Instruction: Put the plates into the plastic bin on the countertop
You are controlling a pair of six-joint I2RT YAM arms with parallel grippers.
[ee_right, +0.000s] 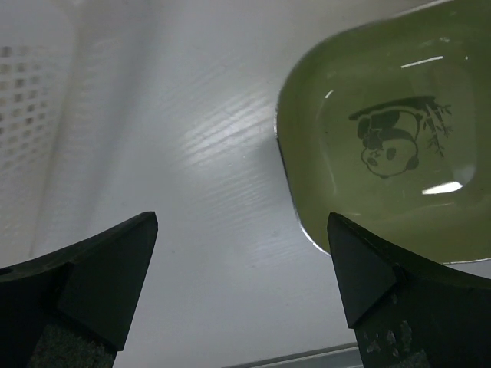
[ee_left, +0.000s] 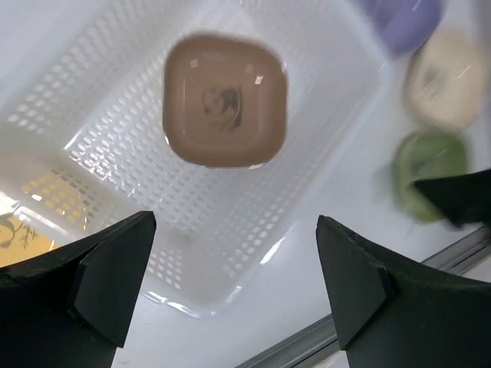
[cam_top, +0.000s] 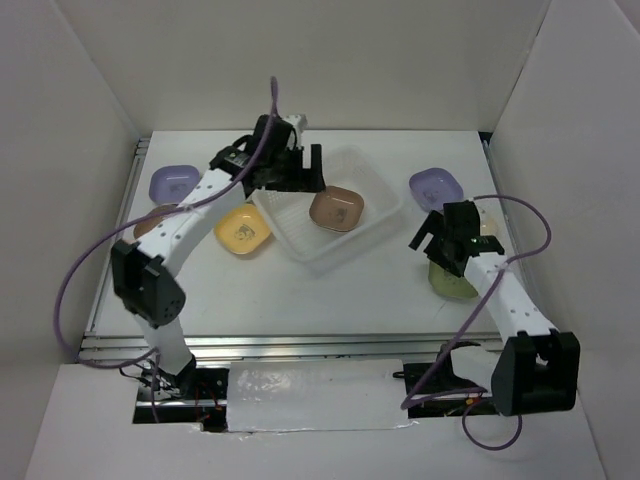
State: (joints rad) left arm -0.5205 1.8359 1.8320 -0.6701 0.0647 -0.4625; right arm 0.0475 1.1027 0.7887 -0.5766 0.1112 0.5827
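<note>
The plastic bin (cam_top: 376, 222) stands mid-table with one brown plate (cam_top: 336, 208) lying flat in it. My left gripper (cam_top: 303, 172) is open and empty above the bin's far left side; its wrist view looks down on the brown plate (ee_left: 225, 100) and the bin's mesh floor (ee_left: 100, 123). My right gripper (cam_top: 430, 250) is open and empty, low over the countertop (cam_top: 330, 300) just left of a green plate (cam_top: 455, 283). That green plate (ee_right: 391, 146) lies beside the right finger, not between the jaws. A yellow plate (cam_top: 243, 229) lies left of the bin.
A purple plate (cam_top: 174, 182) and a part-hidden brown plate (cam_top: 148, 224) lie at far left. Another purple plate (cam_top: 435, 185) and a mostly hidden cream plate (cam_top: 488, 228) lie right of the bin. The metal rail (cam_top: 300, 345) runs along the front. White walls enclose the table.
</note>
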